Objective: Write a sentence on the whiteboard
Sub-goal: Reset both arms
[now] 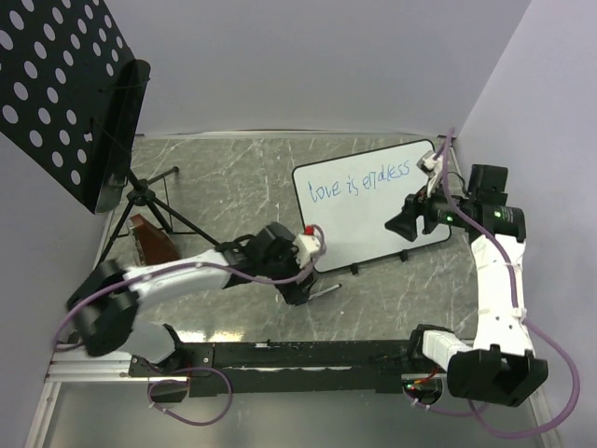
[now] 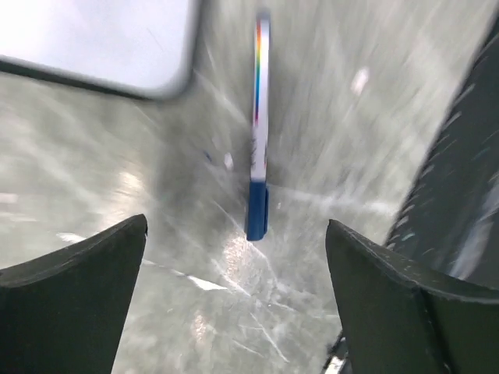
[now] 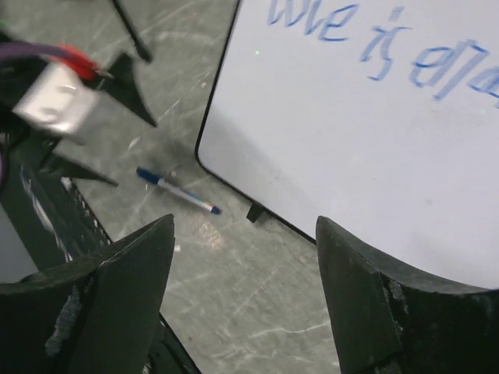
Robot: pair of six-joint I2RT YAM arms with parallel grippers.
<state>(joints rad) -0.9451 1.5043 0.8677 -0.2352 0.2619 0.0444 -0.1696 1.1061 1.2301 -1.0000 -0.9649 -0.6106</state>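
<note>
The whiteboard (image 1: 373, 210) lies flat on the grey table at the right, with the sentence (image 1: 359, 180) in thin blue strokes reading "love is endless"; part of it shows in the right wrist view (image 3: 390, 47). A blue-capped marker (image 2: 258, 140) lies on the table just off the board's near left corner; it also shows in the right wrist view (image 3: 178, 190) and the top view (image 1: 324, 291). My left gripper (image 1: 297, 291) is open and empty, just short of the marker. My right gripper (image 1: 403, 224) is open and empty above the board's right part.
A black perforated panel (image 1: 65, 84) on a tripod stand (image 1: 154, 210) stands at the back left. A brown object (image 1: 151, 245) lies by the tripod's foot. Pale grey walls close the back and right sides. A black rail (image 1: 298, 355) runs along the near edge.
</note>
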